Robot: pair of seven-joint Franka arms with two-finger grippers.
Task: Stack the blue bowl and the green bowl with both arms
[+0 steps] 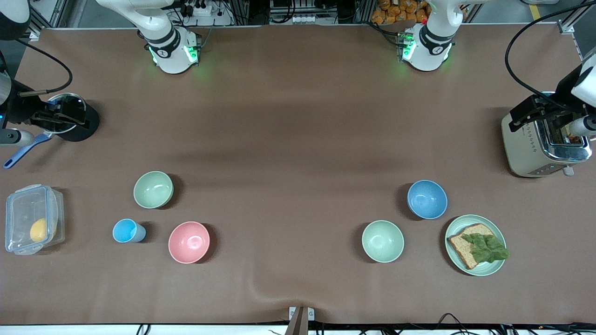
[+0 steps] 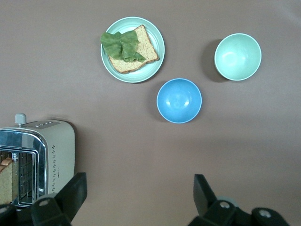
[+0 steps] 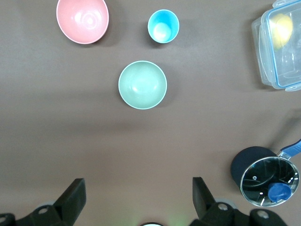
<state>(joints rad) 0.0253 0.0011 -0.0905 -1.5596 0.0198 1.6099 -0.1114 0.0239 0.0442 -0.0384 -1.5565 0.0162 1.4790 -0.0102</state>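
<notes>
The blue bowl (image 1: 427, 199) stands upright toward the left arm's end of the table and also shows in the left wrist view (image 2: 179, 100). The sage-green bowl (image 1: 153, 189) stands upright toward the right arm's end and also shows in the right wrist view (image 3: 142, 84). My left gripper (image 1: 533, 112) is open and empty, high over the toaster's edge; its open jaws also show in the left wrist view (image 2: 139, 184). My right gripper (image 1: 60, 118) is open and empty, high over the black pot; its jaws also show in the right wrist view (image 3: 138, 186).
A paler mint bowl (image 1: 382, 241) and a plate (image 1: 498, 232) with bread and lettuce stand near the blue bowl. A pink bowl (image 1: 189, 242) and a light-blue cup (image 1: 125, 231) stand near the green bowl. A toaster (image 1: 526, 153), a black pot (image 1: 86, 125) and a clear box (image 1: 29, 218) stand at the table's ends.
</notes>
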